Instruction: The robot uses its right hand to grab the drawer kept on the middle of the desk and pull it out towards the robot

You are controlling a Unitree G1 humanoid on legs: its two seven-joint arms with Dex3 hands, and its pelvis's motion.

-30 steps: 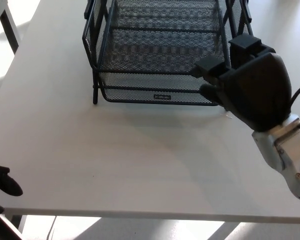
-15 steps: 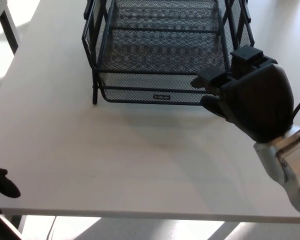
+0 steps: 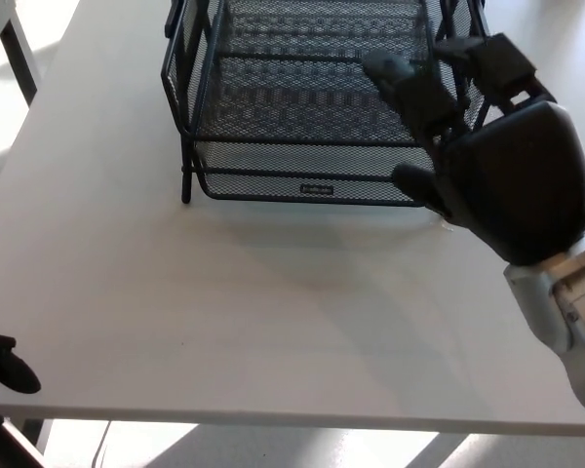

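Note:
A black wire-mesh drawer unit (image 3: 312,107) stands at the middle back of the white desk (image 3: 224,302). Its lowest drawer (image 3: 302,174) has a small label on the front rim. My right hand (image 3: 497,166) hovers at the drawer's front right corner, open, with its fingers (image 3: 409,83) stretched out over the mesh and the thumb near the front rim. Nothing is held in it. Only a black tip of my left hand (image 3: 5,359) shows at the lower left edge, off the desk.
The desk's front edge runs along the bottom of the view. A second table's leg (image 3: 18,54) shows at the upper left, with bright floor beside it.
The right hand's fingers have uncurled and now reach forward over the drawer's right side. The drawer has not moved.

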